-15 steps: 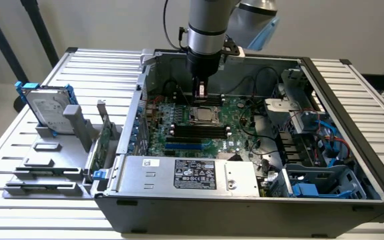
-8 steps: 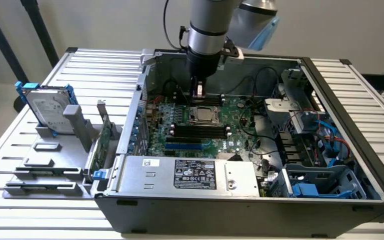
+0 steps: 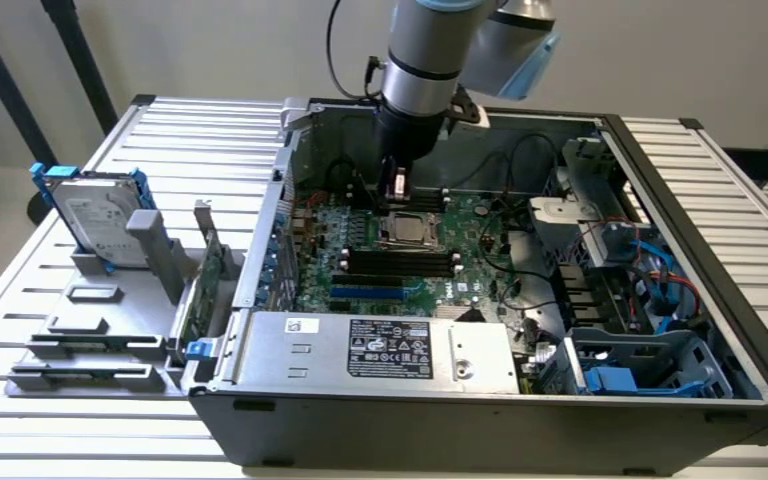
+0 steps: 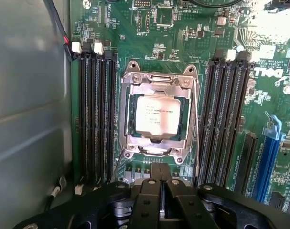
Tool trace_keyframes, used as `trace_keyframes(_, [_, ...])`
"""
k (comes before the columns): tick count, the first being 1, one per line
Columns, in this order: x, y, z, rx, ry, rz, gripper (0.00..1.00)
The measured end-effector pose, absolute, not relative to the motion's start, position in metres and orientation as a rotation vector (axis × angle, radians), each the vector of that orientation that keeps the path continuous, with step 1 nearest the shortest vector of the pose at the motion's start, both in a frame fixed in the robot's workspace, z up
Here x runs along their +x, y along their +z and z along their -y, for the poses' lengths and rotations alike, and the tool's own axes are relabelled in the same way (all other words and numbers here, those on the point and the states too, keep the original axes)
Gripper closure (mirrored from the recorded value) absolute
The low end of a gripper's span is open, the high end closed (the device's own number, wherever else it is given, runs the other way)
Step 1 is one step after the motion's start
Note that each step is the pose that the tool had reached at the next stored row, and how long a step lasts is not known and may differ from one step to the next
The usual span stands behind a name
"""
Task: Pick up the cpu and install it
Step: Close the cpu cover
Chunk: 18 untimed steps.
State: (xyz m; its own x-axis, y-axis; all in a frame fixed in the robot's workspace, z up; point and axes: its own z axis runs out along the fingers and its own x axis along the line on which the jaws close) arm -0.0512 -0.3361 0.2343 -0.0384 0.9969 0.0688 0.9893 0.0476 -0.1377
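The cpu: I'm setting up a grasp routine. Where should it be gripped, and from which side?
Likely from straight above, pinching the cpu by two opposite edges of its silver top. It lies flat inside the socket frame, with memory slots flanking both sides, so a sideways approach looks blocked. The gripper hangs above it.

- arm (image 3: 427, 60): upper section cut off by the exterior view's top edge.
- gripper (image 4: 160, 168): body cut off by the wrist view's frame edge.
- cpu (image 4: 156, 114): lid print too small to read.
- power supply label (image 3: 390, 348): text illegible.
- hard drive (image 3: 91, 215): label print illegible.
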Motion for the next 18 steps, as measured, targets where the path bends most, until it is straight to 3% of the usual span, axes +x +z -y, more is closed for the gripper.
trace_keyframes(18, [-0.050, 0.204, 0.336, -2.056, 0.048, 2.152, 0.89])
